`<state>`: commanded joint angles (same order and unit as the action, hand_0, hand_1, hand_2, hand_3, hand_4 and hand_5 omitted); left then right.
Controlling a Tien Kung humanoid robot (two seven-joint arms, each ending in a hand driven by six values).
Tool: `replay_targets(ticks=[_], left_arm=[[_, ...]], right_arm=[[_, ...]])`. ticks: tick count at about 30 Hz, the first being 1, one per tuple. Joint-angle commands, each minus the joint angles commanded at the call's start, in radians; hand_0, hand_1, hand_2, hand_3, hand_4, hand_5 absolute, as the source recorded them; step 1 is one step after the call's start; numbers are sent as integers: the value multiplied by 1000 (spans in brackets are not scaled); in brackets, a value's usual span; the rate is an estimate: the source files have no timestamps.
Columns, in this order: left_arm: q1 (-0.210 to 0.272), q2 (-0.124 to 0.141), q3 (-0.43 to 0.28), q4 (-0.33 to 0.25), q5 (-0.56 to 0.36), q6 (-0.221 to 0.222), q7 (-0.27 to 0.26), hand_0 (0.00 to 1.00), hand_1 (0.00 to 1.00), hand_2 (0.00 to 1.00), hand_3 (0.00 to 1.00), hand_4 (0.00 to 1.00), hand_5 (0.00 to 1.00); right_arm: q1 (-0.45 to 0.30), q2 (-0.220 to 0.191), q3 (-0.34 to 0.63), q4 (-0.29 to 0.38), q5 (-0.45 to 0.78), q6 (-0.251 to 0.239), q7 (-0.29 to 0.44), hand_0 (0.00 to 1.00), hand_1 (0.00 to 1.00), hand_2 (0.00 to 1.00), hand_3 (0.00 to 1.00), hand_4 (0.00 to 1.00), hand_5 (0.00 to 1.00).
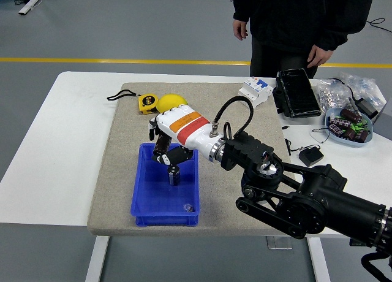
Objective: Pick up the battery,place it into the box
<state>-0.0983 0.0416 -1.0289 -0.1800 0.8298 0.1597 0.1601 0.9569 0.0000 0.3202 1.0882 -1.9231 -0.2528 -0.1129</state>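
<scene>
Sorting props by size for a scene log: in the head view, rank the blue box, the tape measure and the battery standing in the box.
1. blue box
2. tape measure
3. battery, partly hidden by the right hand
</scene>
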Motion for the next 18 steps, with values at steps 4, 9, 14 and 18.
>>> replay_targets(ticks=[4,9,14,18], left_arm=[[-4,1,6,0,-11,2,-3,746,699,724,614,688,595],[-7,0,8,0,-15,2,-4,747,699,724,613,687,594],[-9,-1,10,0,-18,2,-5,747,699,724,613,687,594],[-8,-1,12,0,-22,3,-5,747,698,723,613,687,594]], right_arm=[[4,0,-8,1,-1,22,4,430,592,731,923,998,345],[2,0,-21,-7,0,41,12,472,620,776,964,998,357],[-1,0,-22,-16,-5,47,10,472,620,776,964,998,357],[-1,0,-17,-20,-10,44,6,483,623,781,967,998,364]])
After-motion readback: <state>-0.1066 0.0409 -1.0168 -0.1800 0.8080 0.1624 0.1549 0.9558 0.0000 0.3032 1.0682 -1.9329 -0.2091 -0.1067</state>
